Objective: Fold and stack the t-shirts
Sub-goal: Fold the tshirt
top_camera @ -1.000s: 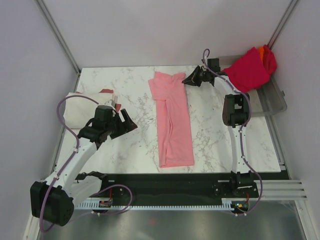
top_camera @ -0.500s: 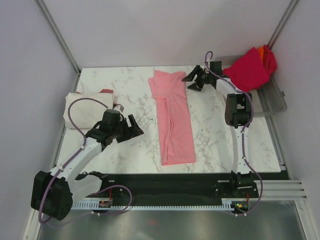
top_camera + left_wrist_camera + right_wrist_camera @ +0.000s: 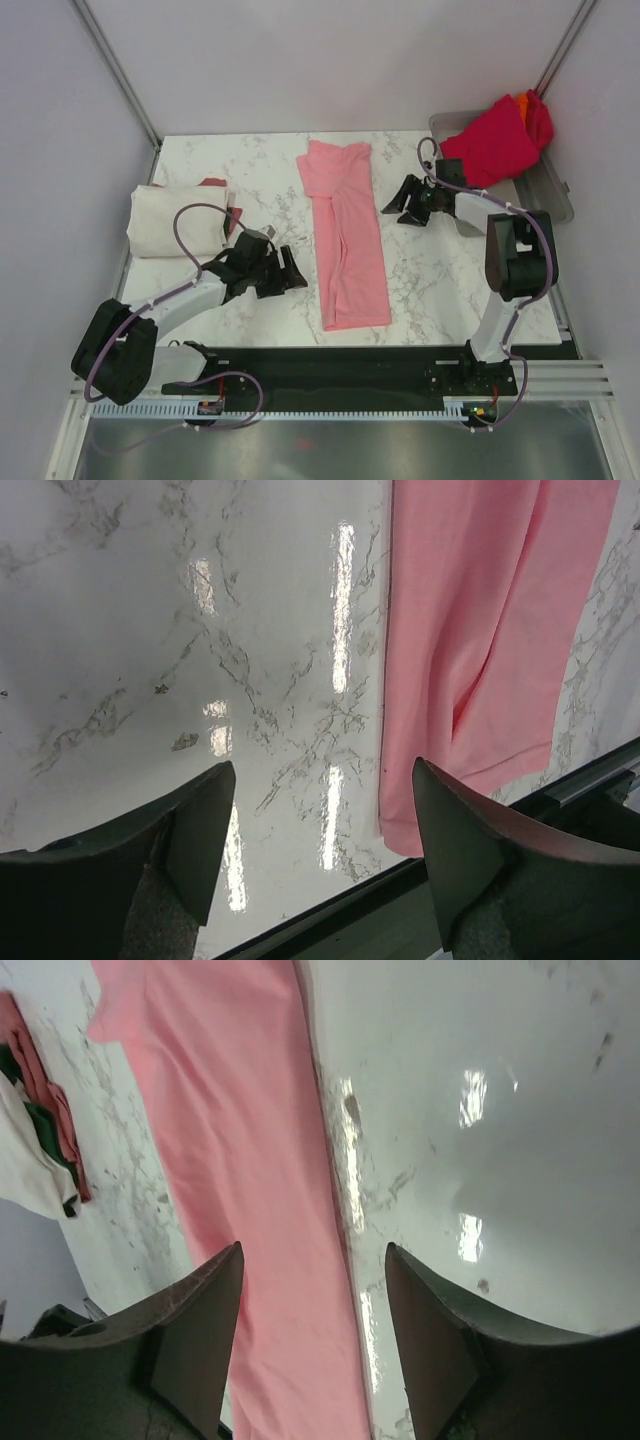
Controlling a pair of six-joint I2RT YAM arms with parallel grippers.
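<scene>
A light pink t-shirt (image 3: 345,235) lies folded into a long narrow strip down the middle of the marble table; its right edge shows in the right wrist view (image 3: 250,1190) and its near corner in the left wrist view (image 3: 480,660). A cream-white folded t-shirt (image 3: 170,218) rests at the left with a dark red one (image 3: 212,184) under it. Crimson (image 3: 495,138) and orange (image 3: 527,102) t-shirts are heaped in the tray. My left gripper (image 3: 292,277) hovers open just left of the pink strip's near end. Right of the strip's upper half, my right gripper (image 3: 398,204) is open and empty.
A grey translucent tray (image 3: 545,195) stands at the back right corner. The table's black front rail (image 3: 380,355) runs along the near edge. Grey walls close in the back and both sides.
My right gripper let go of the pink shirt's top corner, opened and drew back toward me along its right side. The left arm swung down and right toward the shirt's near end.
</scene>
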